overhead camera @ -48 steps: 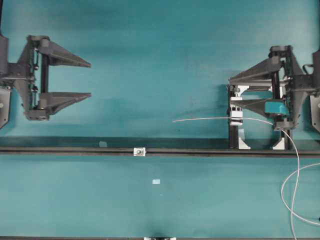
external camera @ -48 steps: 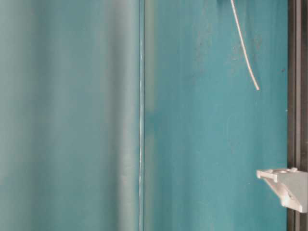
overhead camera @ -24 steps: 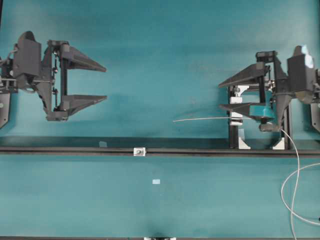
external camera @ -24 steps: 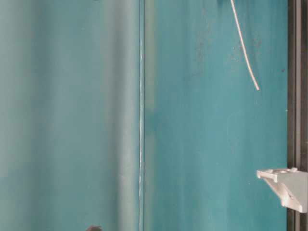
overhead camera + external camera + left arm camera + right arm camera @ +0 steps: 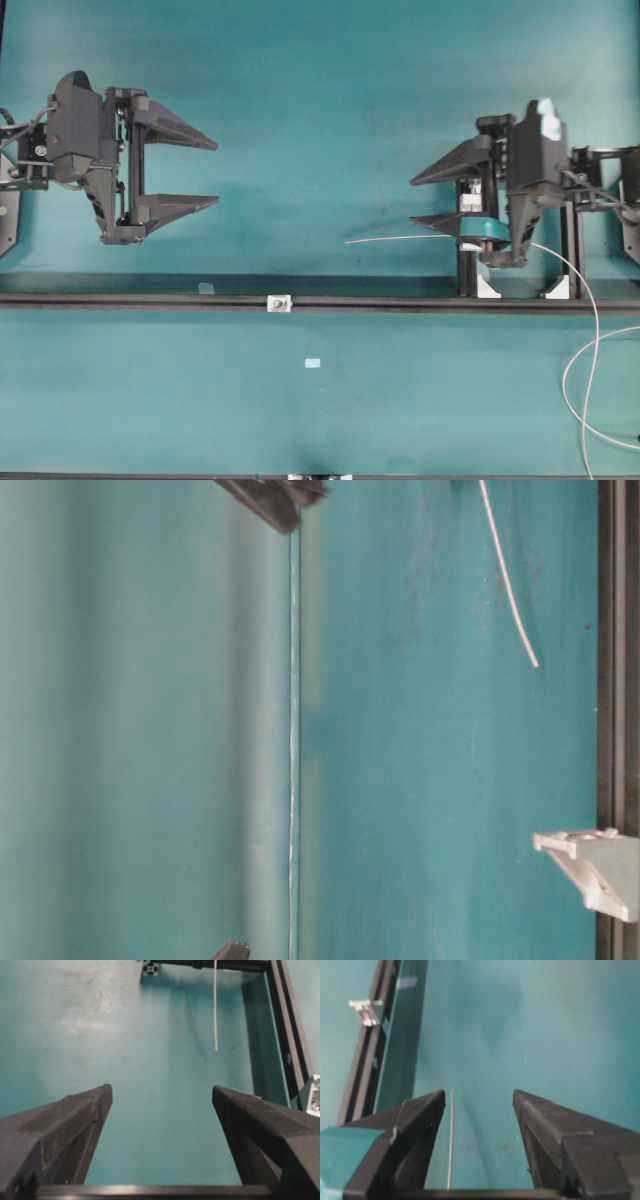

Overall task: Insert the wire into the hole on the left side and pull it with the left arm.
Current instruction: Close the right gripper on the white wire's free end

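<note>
The wire (image 5: 400, 238) lies thin and pale on the teal table, its free tip pointing left and its other end looping off at the right. My right gripper (image 5: 411, 202), marked with teal tape, hovers open over it. In the right wrist view the wire (image 5: 451, 1140) runs between the fingers, close beside the left one, ungripped. The hole sits in a tiny silver square fitting (image 5: 279, 302) on the black rail, below and left of the wire tip. My left gripper (image 5: 216, 172), all black, is open and empty at the far left. Its wrist view shows the wire (image 5: 215, 1005) ahead.
A black rail (image 5: 120, 300) crosses the table from left to right. A white clamp block (image 5: 470, 195) and white brackets (image 5: 487, 285) stand under the right arm. Small pale tape patches (image 5: 312, 363) lie near the rail. The fitting (image 5: 595, 865) also shows at table level.
Both arms have moved toward the middle. The right gripper has slid left along the wire. The left gripper has advanced right. Neither has changed its opening, and the wire has not moved.
</note>
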Controlling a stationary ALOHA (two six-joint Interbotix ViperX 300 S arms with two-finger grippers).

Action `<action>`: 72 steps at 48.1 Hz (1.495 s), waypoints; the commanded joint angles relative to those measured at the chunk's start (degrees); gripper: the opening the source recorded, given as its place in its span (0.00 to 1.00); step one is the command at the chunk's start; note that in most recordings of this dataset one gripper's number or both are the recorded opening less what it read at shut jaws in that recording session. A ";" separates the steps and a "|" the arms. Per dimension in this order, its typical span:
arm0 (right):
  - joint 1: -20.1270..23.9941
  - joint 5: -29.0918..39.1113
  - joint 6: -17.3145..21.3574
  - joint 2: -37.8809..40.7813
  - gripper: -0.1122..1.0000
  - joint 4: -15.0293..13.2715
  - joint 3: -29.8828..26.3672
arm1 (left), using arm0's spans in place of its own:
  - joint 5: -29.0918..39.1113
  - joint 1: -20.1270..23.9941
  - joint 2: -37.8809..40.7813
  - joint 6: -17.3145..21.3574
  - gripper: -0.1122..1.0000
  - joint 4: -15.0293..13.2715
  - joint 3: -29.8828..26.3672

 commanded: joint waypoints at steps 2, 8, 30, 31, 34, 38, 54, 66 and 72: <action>0.09 -0.26 0.18 1.85 0.72 0.09 -2.11 | -0.44 0.70 -0.26 0.09 0.70 -0.09 -0.79; 0.09 0.35 0.09 4.57 0.72 0.00 -3.60 | -0.44 1.32 -0.18 0.00 0.70 -0.09 -0.70; 1.14 7.47 0.18 10.37 0.72 -0.09 -8.17 | -0.44 2.55 -0.18 0.00 0.70 -0.09 -0.53; 1.32 7.56 0.18 10.46 0.72 -0.09 -8.17 | -0.44 2.55 -0.18 0.00 0.70 -0.09 -0.53; 1.58 7.65 0.18 10.99 0.72 -0.09 -8.35 | -0.44 2.55 -0.18 0.00 0.70 -0.09 -0.53; 1.93 7.65 0.26 11.69 0.72 -0.09 -8.44 | -0.44 2.55 -0.18 0.00 0.70 -0.09 -0.53; 2.02 7.56 1.49 13.71 0.72 -0.09 -8.88 | -0.44 2.55 -0.18 -0.09 0.70 -0.09 -0.44; 2.02 7.65 1.49 14.77 0.72 -0.09 -9.49 | -0.44 2.55 -0.18 -0.09 0.70 -0.09 -0.35; 2.02 7.65 1.49 15.12 0.72 -0.09 -9.58 | -0.44 2.55 -0.18 -0.09 0.70 -0.09 -0.18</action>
